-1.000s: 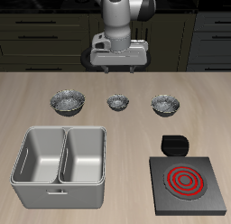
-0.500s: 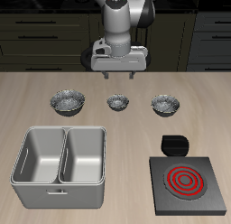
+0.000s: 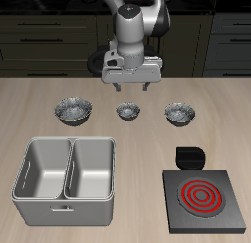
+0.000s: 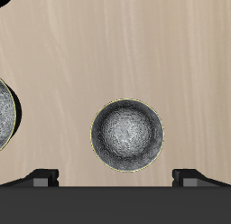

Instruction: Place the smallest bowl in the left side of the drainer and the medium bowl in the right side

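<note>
Dark cabinets stood behind the pale wooden tabletop [image 3: 39, 95]. The pincer [image 3: 130, 83], fingers spread wide and empty, hung just behind the small bowl [image 3: 127, 111], which sat mid-row between the medium bowl [image 3: 178, 113] and the widest bowl [image 3: 74, 110], far behind the drainer [image 3: 67, 170].

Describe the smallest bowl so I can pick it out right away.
Behind the drainer, three speckled metal bowls stand in a row across the table. The smallest bowl is the middle one, beneath the gripper, narrower than the bowls flanking it.
</note>
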